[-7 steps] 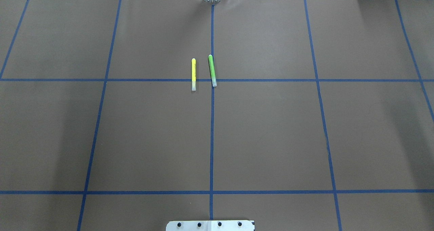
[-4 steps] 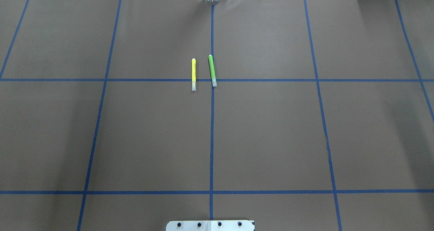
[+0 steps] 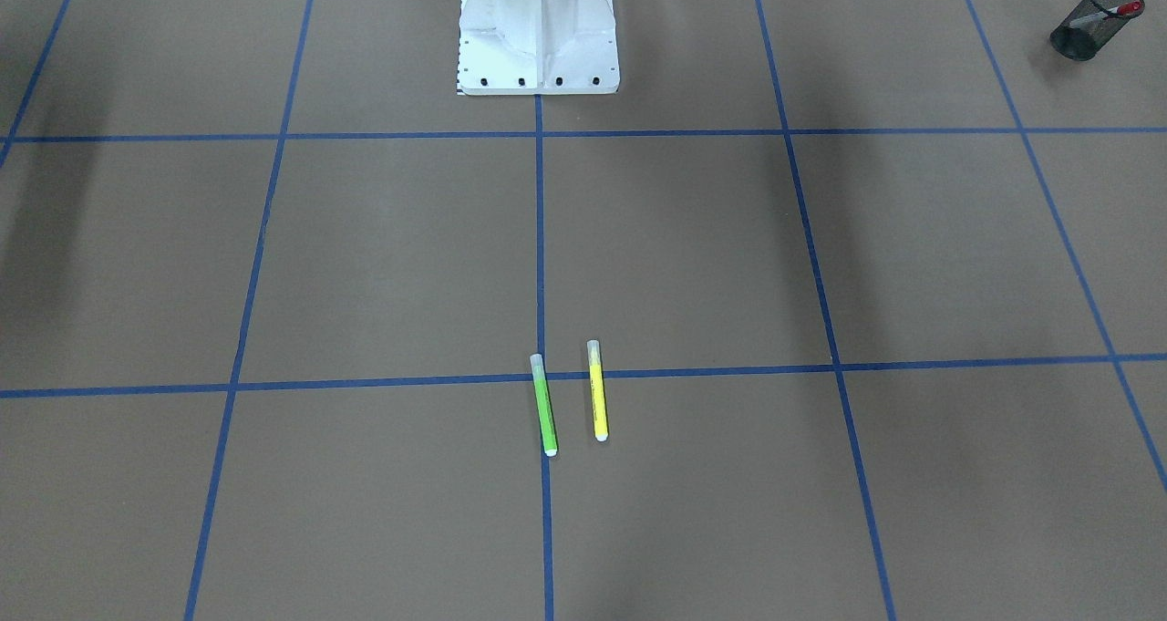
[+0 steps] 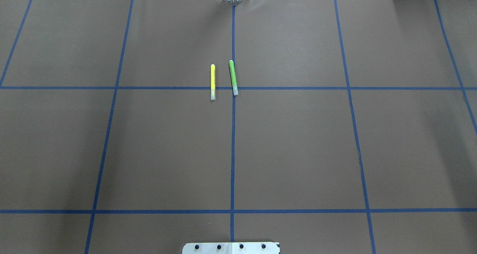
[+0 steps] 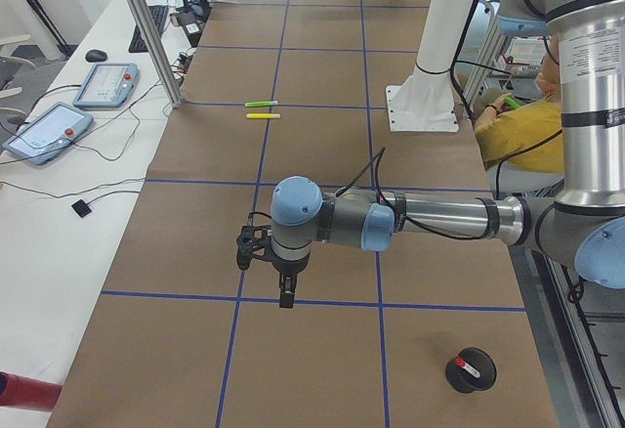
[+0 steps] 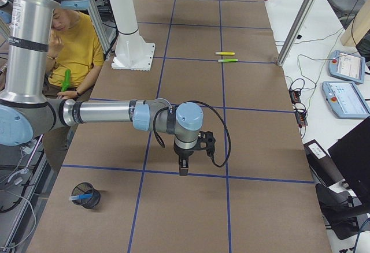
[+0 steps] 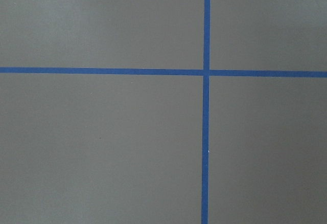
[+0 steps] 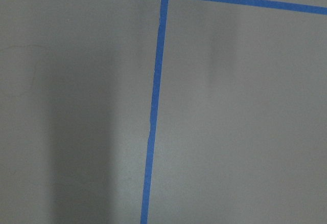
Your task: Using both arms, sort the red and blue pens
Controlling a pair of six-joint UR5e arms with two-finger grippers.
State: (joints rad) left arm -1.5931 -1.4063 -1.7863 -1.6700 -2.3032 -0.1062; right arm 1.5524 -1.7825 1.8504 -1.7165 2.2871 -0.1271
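The red pen [image 3: 1114, 12] stands in a black mesh cup [image 3: 1087, 34] at the table's corner on my left side; the exterior left view shows the same red pen [image 5: 470, 366] in its cup [image 5: 470, 371]. The blue pen [image 6: 81, 196] stands in another black mesh cup [image 6: 87, 196] at my right end. My left gripper [image 5: 285, 297] points down over the brown table, a short way from the red pen's cup. My right gripper [image 6: 183, 167] points down likewise, some way from the blue pen's cup. Both grippers show only in the side views, so I cannot tell their state.
A yellow marker [image 4: 212, 81] and a green marker [image 4: 233, 77] lie side by side at the table's middle, across a blue tape line. The white pedestal [image 3: 538, 33] stands at the robot's edge. A person in a yellow shirt [image 6: 75, 48] sits beside the table. Tablets [image 5: 105, 83] lie off the far edge.
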